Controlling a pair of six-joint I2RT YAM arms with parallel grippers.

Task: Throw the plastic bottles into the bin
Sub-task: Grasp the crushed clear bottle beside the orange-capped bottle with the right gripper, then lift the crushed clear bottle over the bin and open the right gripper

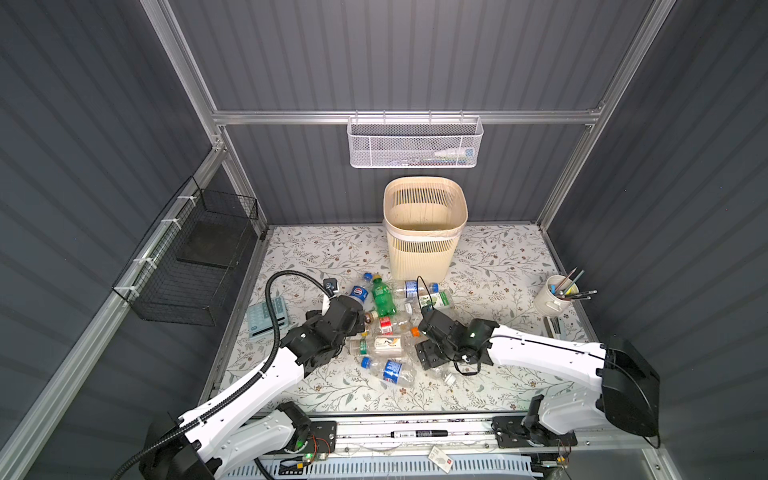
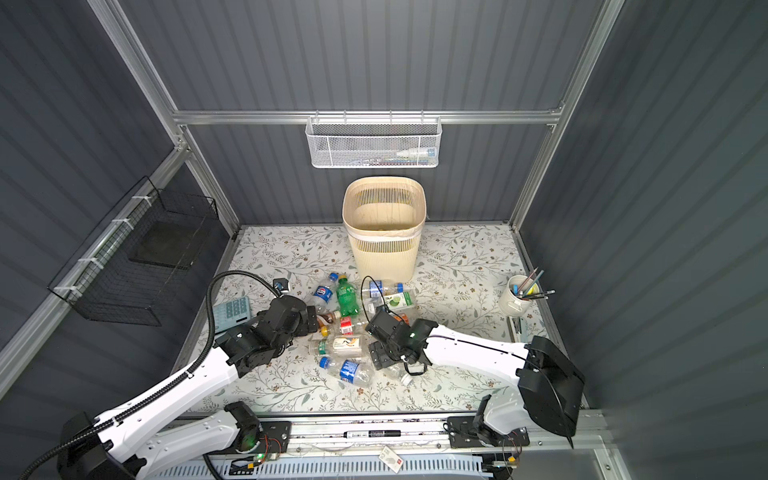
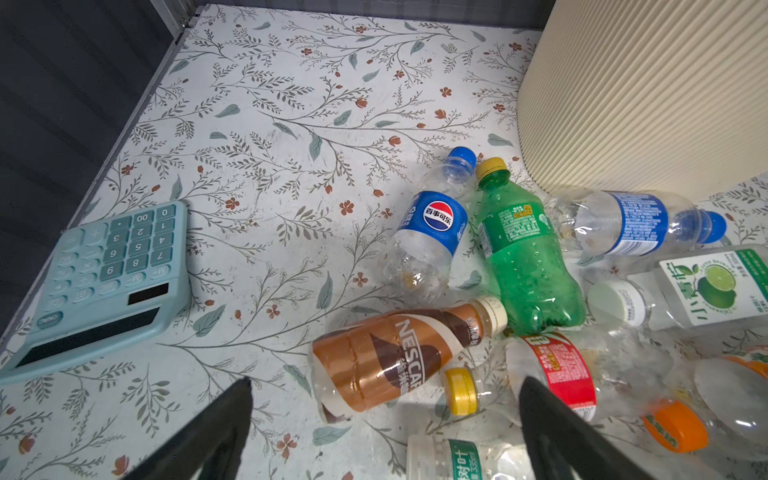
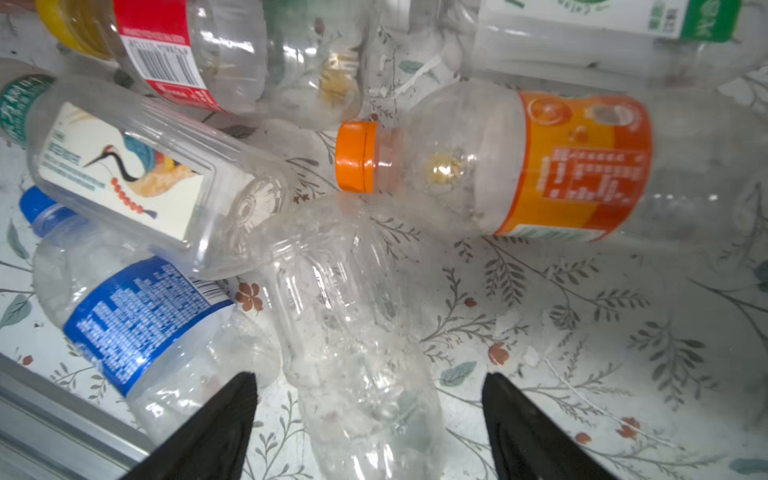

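We see the plastic bottles (image 1: 392,345) heaped on the bench (image 1: 498,257), just in front of the upright bin (image 1: 419,257). The left end effector (image 3: 386,382) stands wide open over the heap's left edge, with a brown-sleeved bottle (image 3: 390,357) and a yellow-capped bottle (image 3: 459,390) lying between its fingers. The right end effector (image 4: 370,376) hangs low over the heap's right side, fingers apart around a clear unlabelled bottle (image 4: 353,332), with gaps showing on both sides. A calculator (image 3: 108,270) lies left of the heap
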